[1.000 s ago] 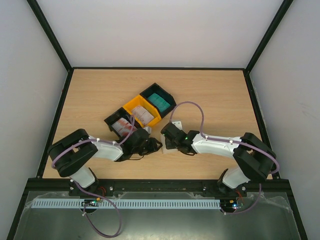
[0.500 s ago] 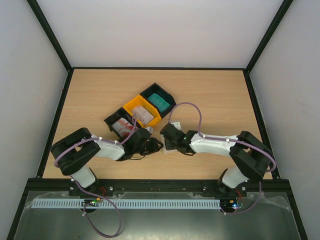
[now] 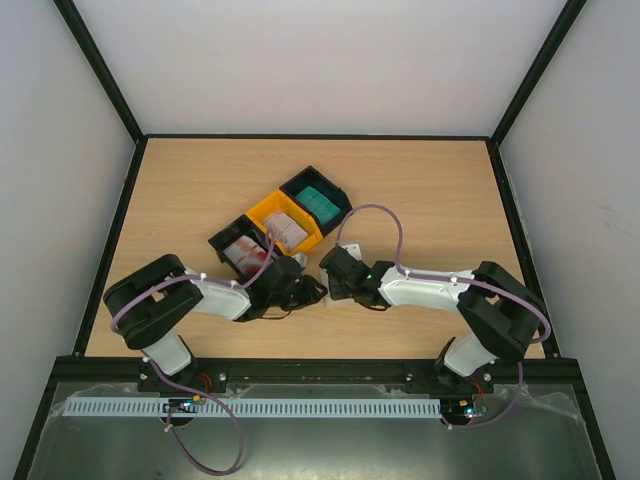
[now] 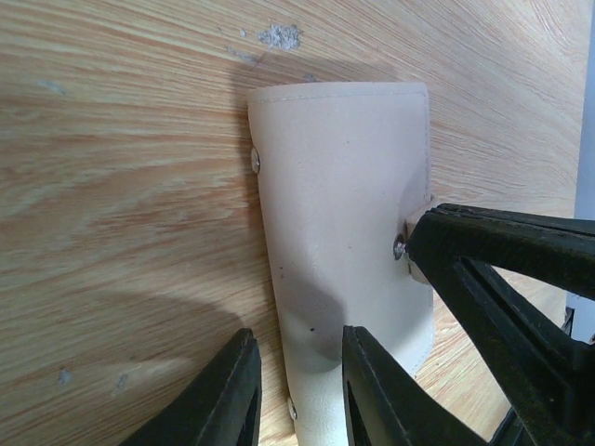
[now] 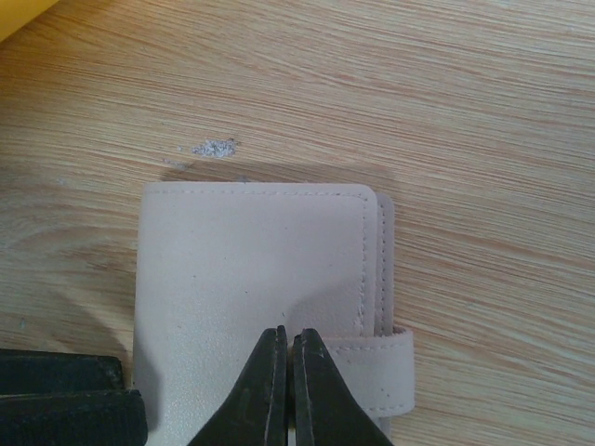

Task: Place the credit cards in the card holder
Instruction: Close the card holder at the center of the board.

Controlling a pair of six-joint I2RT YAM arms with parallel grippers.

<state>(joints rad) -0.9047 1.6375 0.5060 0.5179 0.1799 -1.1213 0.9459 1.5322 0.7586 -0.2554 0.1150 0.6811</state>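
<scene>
The right pincer (image 5: 286,346), clenched empty, pins the beige card holder (image 5: 251,269) to the desk (image 5: 465,139); the left pincer (image 4: 299,358), unclenched, straddles its edge, apparently to open it.

Card holder (image 4: 344,204) lower end cut off; barely discernible from above.

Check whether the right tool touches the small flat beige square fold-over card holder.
Touching: left wrist view shows the right tool pressing on the card holder at its snap, no gap.
</scene>
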